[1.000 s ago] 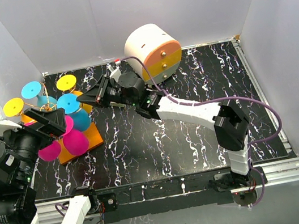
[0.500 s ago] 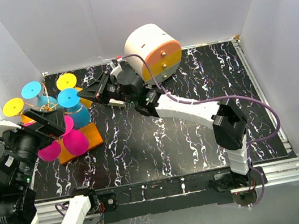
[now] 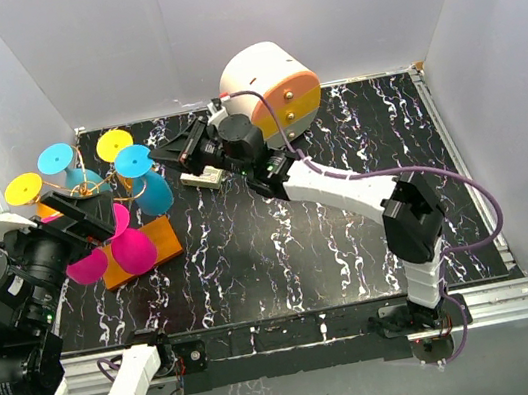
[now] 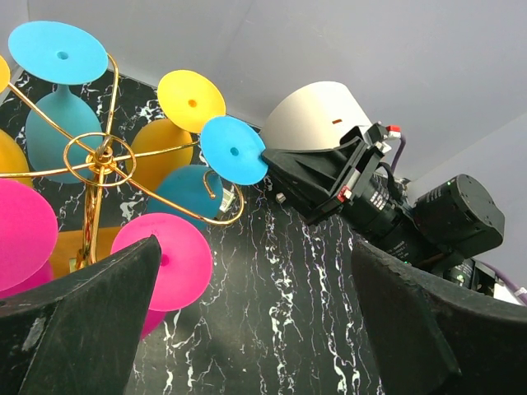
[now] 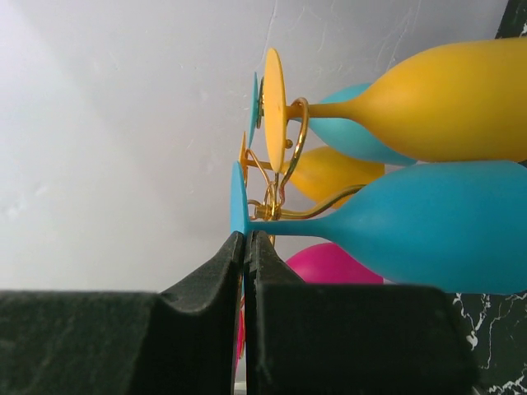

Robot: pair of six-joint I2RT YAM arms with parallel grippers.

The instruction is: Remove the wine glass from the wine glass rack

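My right gripper (image 3: pixel 160 155) is shut on the rim of the round foot of a blue wine glass (image 3: pixel 149 188). In the right wrist view the jaws (image 5: pixel 245 237) pinch that thin blue foot, and the glass (image 5: pixel 428 226) stretches to the right with a golden hook close beside its stem. I cannot tell whether the stem still rests in the hook. The wine glass rack (image 3: pixel 155 238) has an orange base and golden wire hooks (image 4: pixel 99 156) that carry several more blue, yellow and pink glasses. Left of the rack my left gripper (image 3: pixel 85 215) hangs open and holds nothing.
A round white-and-orange drawer cabinet (image 3: pixel 271 90) stands at the back, just behind my right wrist. A small pale object (image 3: pixel 202 177) lies on the black marbled table under my right arm. White walls close off the back and both sides.
My right gripper has drawn the blue glass to the right and a little toward the back, away from the rack's post. The left arm has not moved.
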